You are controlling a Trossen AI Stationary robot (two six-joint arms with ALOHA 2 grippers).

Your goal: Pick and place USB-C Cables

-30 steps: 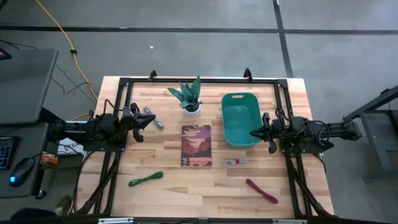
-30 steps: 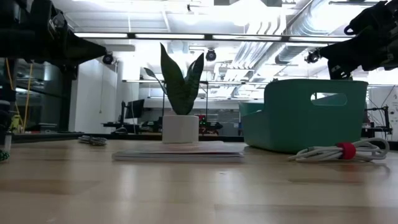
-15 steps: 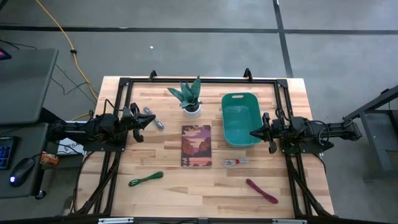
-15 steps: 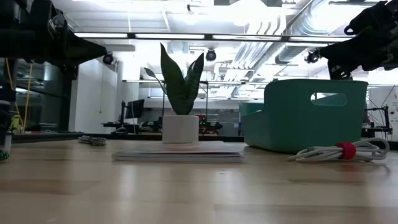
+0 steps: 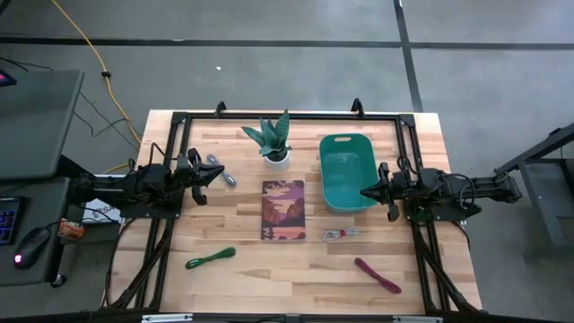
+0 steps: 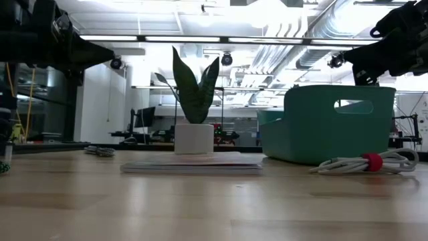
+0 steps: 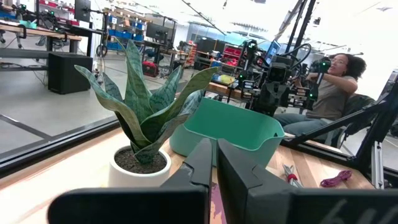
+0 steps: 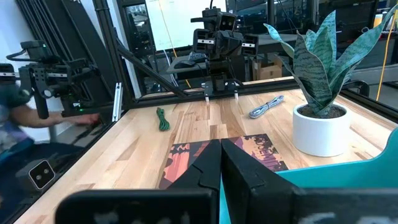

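Both claws were closed and empty: left claw [image 5: 213,174] beside the grey cable [image 5: 220,170], right claw [image 5: 366,191] by the teal bin [image 5: 347,170].

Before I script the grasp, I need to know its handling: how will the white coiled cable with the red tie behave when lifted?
The white cable is bundled in loose loops by a red tie, so it would probably lift as one floppy bundle and sag at the ends. It looks thin and likely light. Lying flat on the table, it seems unlikely to roll, though a push may slide it.
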